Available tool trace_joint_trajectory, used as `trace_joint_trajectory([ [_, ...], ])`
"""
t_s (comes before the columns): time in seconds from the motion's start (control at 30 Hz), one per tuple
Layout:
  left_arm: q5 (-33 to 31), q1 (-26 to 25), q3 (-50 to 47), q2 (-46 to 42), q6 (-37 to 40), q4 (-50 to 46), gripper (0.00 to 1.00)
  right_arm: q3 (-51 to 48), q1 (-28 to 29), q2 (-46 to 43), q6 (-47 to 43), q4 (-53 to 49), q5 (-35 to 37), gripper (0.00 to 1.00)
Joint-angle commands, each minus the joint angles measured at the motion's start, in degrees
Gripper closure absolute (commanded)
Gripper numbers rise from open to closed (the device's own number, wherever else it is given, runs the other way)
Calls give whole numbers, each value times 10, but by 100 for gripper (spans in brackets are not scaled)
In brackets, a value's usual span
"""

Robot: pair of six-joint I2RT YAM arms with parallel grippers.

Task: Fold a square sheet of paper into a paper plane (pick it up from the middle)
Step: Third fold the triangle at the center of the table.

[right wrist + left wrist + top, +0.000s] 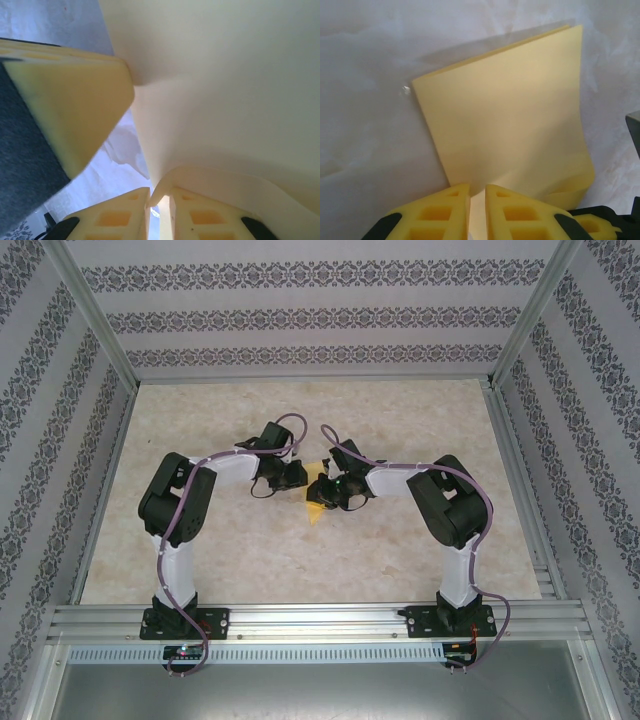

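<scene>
At the middle of the table, 2 arms meet over the square sheet of paper, doubled over, looks like a fold being pressed. Now the left gripper is opening at its near edge; the right gripper has paper in a slim gap, gripping or not I can't tell. Next calls for a clean crease; from above the sheet's mostly hidden

A thin, plain yellow-orange square sheet of paper looks pale butter-yellow up close. The cream, marble-look tabletop has faint beige veining. The wallpapered walls carry white bands alternating with rows of dark grey floral ornament. The left arm and right arm are white with black joints and purple cables. The left gripper has bright yellow fingers with black patches. The metal frame rail is silver.
</scene>
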Motion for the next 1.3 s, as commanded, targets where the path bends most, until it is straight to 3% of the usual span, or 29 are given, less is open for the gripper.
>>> trace_joint_trajectory([
  [0.0, -2, 24, -8, -43, -18, -15, 82, -13, 3, 20, -12, -19, 25, 77],
  [0.23, 1, 41, -32, -68, -23, -10, 81, -18, 1, 15, -10, -13, 25, 70],
  [0.5, 41, 40, -49, -72, -32, 16, 83, -22, -5, 14, -10, -12, 22, 86],
  [0.87, 86, 9, -67, -76, -35, 29, 91, -30, -9, 15, -14, -17, 21, 98],
  [1.27, 94, -22, -63, -55, -40, 29, 100, -32, -11, 20, -12, -14, 19, 100],
])
